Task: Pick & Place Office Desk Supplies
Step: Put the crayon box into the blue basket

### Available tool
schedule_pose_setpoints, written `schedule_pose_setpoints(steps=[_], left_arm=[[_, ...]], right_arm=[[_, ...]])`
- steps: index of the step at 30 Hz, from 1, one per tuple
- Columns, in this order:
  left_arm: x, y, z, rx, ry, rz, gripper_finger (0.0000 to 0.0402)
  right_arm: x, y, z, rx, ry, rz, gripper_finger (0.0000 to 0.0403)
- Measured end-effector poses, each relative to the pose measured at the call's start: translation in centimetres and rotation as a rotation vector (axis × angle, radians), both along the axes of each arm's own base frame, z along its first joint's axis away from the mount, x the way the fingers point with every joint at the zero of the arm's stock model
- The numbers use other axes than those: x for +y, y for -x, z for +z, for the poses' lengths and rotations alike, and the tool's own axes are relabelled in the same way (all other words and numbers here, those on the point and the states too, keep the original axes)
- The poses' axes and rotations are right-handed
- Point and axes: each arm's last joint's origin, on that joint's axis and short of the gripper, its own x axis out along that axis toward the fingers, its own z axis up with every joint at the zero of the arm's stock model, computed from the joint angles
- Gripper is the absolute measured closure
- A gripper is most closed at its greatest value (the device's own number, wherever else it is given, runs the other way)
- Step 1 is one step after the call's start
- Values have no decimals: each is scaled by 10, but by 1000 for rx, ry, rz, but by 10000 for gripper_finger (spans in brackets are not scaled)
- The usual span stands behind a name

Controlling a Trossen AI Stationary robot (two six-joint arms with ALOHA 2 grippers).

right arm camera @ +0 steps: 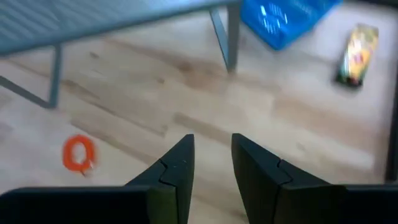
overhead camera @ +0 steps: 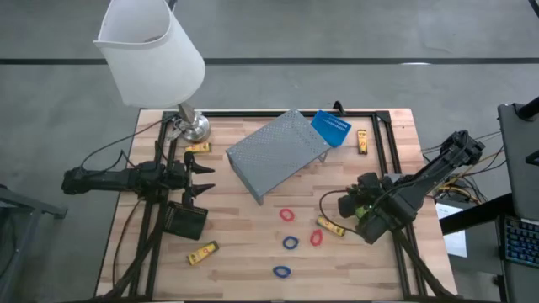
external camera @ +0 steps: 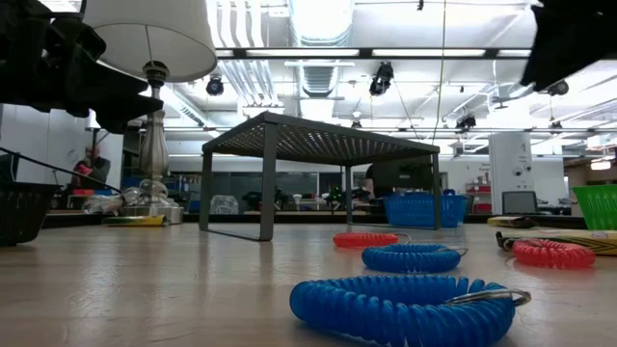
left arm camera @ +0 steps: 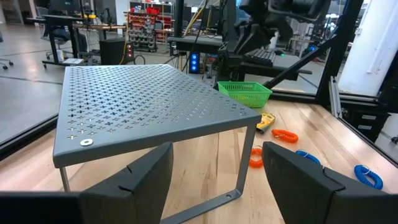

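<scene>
Right gripper (right arm camera: 210,163): jaws part-spread, nothing between them, hovering over bare table (overhead camera: 253,244) near the green bin (overhead camera: 364,210). Left gripper (left arm camera: 214,171): jaws spread wide, empty, facing the grey perforated riser (overhead camera: 278,151). Black bin (overhead camera: 185,220) just beside it. Blue bin (overhead camera: 331,128) against the riser's far corner. Yellow pieces (overhead camera: 202,252) and red/blue coil loops (overhead camera: 290,242) lie scattered on the table.

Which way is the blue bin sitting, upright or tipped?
Upright. The blue bin stands on its base with its rim up in the low view; from above, the blue bin sits beside the grey mesh shelf. Contents: cannot tell.
</scene>
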Motion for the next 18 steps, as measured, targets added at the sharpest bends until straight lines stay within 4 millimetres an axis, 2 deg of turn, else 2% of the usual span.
schedule_pose_setpoints(steps=[9, 14, 18], left_arm=[[0, 0, 0, 0, 0, 0, 148], [0, 0, 0, 0, 0, 0, 148], [0, 0, 0, 0, 0, -1, 148]], right_arm=[[-7, -6, 12, -10, 328, 162, 304], [-26, -4, 25, 44, 486, 137, 309], [-46, -7, 36, 80, 474, 64, 302]])
